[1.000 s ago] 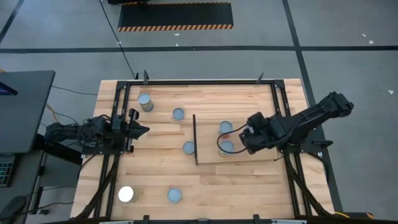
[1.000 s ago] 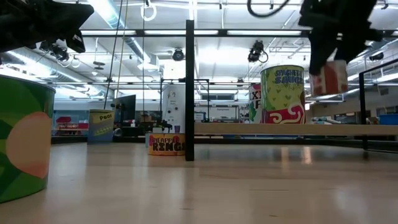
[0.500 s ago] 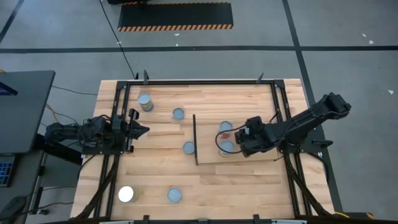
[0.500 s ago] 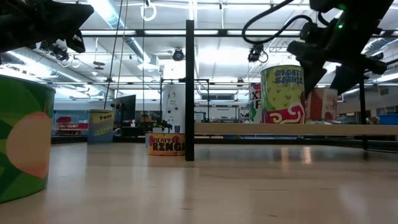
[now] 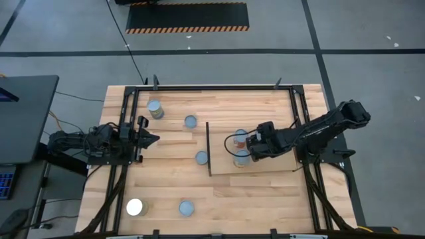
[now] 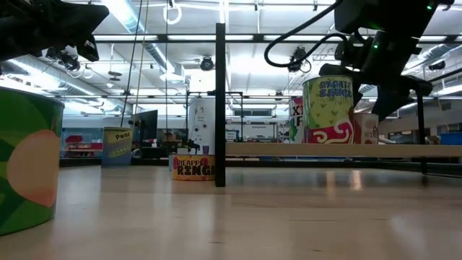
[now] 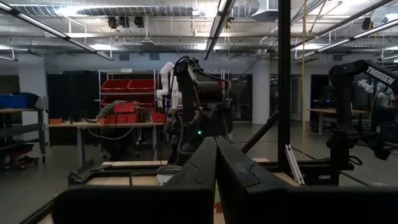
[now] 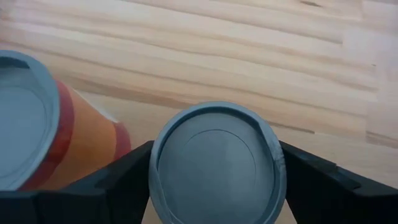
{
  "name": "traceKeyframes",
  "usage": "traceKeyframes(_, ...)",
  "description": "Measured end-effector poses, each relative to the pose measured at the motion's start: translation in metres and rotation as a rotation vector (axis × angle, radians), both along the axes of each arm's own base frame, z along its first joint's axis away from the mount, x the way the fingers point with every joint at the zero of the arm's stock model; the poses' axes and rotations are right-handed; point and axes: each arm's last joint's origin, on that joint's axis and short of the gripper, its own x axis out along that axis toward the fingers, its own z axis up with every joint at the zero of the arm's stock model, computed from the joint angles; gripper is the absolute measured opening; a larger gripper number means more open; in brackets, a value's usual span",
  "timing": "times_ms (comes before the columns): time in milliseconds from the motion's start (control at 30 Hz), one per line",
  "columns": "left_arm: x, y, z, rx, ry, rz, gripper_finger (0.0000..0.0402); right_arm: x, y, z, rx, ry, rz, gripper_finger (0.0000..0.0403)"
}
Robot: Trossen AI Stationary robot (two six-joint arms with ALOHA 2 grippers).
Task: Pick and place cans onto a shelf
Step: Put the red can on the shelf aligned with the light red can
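Observation:
The shelf (image 5: 279,166) is a pale panel with a dark upright strip (image 5: 208,149) at its left end. Two cans (image 5: 241,135) (image 5: 242,157) stand on it. My right gripper (image 5: 254,147) reaches down over the shelf just right of them, opening around a third, red-and-white can (image 6: 368,128), whose grey top (image 8: 214,162) fills the gap between the fingers. In the high view the gripper hides that can. My left gripper (image 5: 154,139) waits shut and raised at the table's left side. My right gripper has the can between its two fingers (image 8: 124,180), which are on opposite sides just below the top rim (image 8: 157,171). The fingers slant down from the table's right side. The can is upright, and in the low view its bottom is level with the shelf top.
A neighbouring can with an orange-red side (image 8: 81,143) stands close beside the red-and-white one. The tall green can (image 6: 328,108) is just left of it. Several more cans stand on the tabletop left of the strip, one with a glaring white top (image 5: 135,207). Black frame rails edge the table.
My right gripper has come down and toward the table's left edge with the red-and-white can. The can has sunk from well above the shelf to the shelf's level, next to the green can, staying upright.

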Motion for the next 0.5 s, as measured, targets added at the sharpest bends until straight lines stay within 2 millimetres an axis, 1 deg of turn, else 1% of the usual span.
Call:
traceKeyframes(233,0.0000,0.0000,0.0000,0.000,0.000,0.000,0.0011,0.0016,-0.0007,0.0001,0.004,-0.013,-0.002,0.0340)
traceKeyframes(500,0.0000,0.0000,0.0000,0.000,0.000,0.000,0.0011,-0.0006,0.0027,0.0055,0.014,-0.037,0.015,0.0344)
